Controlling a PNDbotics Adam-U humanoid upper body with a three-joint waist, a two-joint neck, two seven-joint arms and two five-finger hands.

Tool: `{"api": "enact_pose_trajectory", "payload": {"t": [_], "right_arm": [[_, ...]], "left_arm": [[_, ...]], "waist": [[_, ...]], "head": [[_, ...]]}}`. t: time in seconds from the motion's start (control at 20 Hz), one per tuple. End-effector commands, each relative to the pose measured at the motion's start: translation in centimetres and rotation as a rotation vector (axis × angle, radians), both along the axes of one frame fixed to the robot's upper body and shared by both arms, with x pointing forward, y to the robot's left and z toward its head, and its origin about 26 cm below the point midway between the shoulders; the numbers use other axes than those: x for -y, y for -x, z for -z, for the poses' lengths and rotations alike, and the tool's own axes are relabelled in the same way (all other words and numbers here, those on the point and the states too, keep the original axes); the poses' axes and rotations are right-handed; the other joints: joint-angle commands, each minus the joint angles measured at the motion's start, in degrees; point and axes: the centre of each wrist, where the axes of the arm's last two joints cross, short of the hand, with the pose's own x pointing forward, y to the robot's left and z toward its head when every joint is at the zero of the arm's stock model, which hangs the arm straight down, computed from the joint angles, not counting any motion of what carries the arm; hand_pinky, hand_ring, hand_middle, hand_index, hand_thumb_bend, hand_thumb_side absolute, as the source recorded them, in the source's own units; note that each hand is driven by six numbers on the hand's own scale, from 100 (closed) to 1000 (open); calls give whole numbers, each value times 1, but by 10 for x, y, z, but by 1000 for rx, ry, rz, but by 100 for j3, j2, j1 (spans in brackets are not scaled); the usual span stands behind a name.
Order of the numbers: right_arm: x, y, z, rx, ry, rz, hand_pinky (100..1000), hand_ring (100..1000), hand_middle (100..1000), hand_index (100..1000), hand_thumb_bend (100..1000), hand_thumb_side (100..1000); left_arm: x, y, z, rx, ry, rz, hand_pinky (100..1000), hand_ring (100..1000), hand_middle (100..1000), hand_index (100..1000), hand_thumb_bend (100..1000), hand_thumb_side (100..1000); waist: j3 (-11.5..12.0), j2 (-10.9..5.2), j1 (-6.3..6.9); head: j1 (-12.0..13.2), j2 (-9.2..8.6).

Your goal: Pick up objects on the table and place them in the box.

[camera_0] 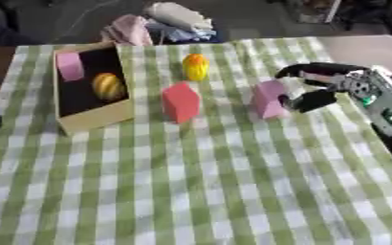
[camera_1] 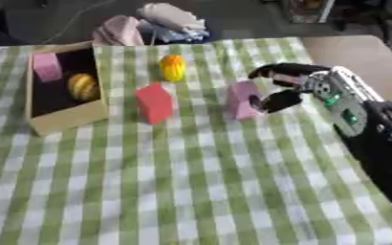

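- The right hand (camera_0: pixel 337 88) reaches in from the right edge, fingers curved over and thumb (camera_0: pixel 310 101) beside a pink block (camera_0: pixel 269 99); whether they grip it cannot be told.
- The pink block stands upright on the checked cloth (camera_0: pixel 233 182).
- Farther left: a red block (camera_0: pixel 181 102) and, beyond it, a yellow fruit (camera_0: pixel 196 66).
- Farthest left, the box (camera_0: pixel 95 117) holds a pink piece (camera_0: pixel 69 66) and a striped yellow fruit (camera_0: pixel 108 86).

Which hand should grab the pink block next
The right hand: its fingers already bracket the pink block, thumb touching its side. The left hand barely shows, at the left edge of one view.
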Motion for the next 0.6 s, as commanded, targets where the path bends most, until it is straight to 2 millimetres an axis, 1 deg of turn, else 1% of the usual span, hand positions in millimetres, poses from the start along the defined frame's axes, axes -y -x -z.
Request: {"api": "enact_pose_trajectory", "payload": {"t": [0.05,0.25,0.6], "right_arm": [[6,-1,-10,24,26,14,974,1000,1000,1000,100,658],[7,-4,-8,25,32,19,974,1000,1000,1000,100,652],[4,-7,-8,44,38,12,976,1000,1000,1000,100,603]], "left_arm": [[-2,1,-5,18,-13,-3,690,613,696,746,338,744],[-2,1,-5,18,-12,-3,690,614,696,746,339,744],[-2,1,-5,18,-11,-2,689,615,696,745,338,745]], "waist": [[2,-22,1],[6,-22,7],[18,-10,16]], "head": [[-14,-78],[-30,-85],[-52,-86]]}}
